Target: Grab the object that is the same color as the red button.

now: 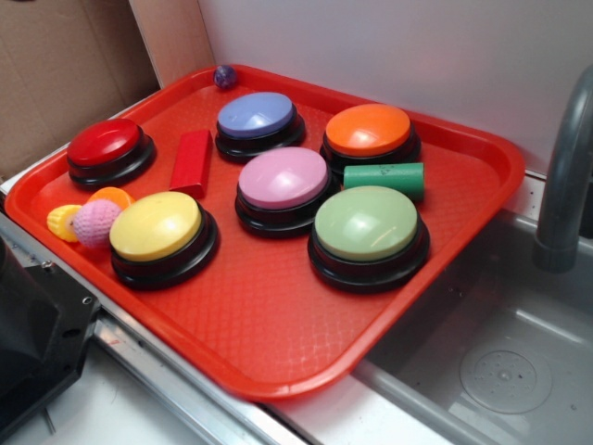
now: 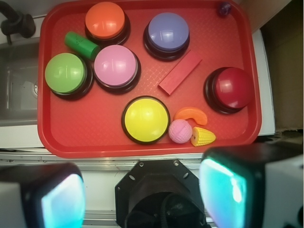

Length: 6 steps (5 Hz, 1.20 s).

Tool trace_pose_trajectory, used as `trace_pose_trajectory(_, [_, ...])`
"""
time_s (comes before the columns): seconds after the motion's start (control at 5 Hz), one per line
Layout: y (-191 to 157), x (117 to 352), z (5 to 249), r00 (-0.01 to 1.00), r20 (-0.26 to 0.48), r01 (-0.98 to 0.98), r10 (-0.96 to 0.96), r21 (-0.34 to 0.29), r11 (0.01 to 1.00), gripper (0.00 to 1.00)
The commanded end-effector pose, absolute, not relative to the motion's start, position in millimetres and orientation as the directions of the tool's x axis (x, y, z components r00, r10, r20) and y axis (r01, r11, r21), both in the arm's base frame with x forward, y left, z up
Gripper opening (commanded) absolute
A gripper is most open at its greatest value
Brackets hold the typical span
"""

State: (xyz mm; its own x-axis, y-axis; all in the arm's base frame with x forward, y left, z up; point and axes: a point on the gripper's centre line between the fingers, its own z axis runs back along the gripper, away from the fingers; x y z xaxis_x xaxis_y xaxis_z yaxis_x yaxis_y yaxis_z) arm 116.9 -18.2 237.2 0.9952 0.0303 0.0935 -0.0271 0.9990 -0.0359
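end effector (image 2: 142,197): pads apart, empty, above the tray's near edge
red block (image 2: 180,72): ahead, left of red button (image 2: 230,89)

The tray (image 1: 463,241) is showing bright red with a fine diamond weave across its floor. At nine o'clock in the exterior view, the red button (image 1: 105,142) is sitting dark red on a black base, and the block (image 1: 192,162) is matching it in plain red. The other domes are showing lilac-blue (image 1: 255,113), orange (image 1: 368,128), pink (image 1: 283,176), pale green (image 1: 366,222) and yellow (image 1: 155,224). The cylinder (image 1: 384,177) is looking green. The knitted ball (image 1: 95,222) is showing pink, and the pincer pads (image 2: 223,185) are glowing teal.
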Motion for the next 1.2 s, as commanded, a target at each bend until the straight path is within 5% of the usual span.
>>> trace_pose_trajectory(0.0, [-18.2, 116.9, 237.2, 0.995, 0.094, -0.027, 0.03, -0.036, 0.999, 1.0])
trace_pose_trajectory(0.2, [-11.7, 130.5, 226.9, 0.986, 0.078, -0.148, 0.148, -0.003, 0.989, 1.0])
trace_pose_trajectory(0.6, [12.2, 155.4, 198.4, 0.908, 0.082, -0.401, 0.412, -0.115, 0.909, 1.0])
trace_pose_trajectory(1.0, [33.1, 192.0, 142.9, 0.8, 0.061, -0.588, 0.597, -0.116, 0.8, 1.0])
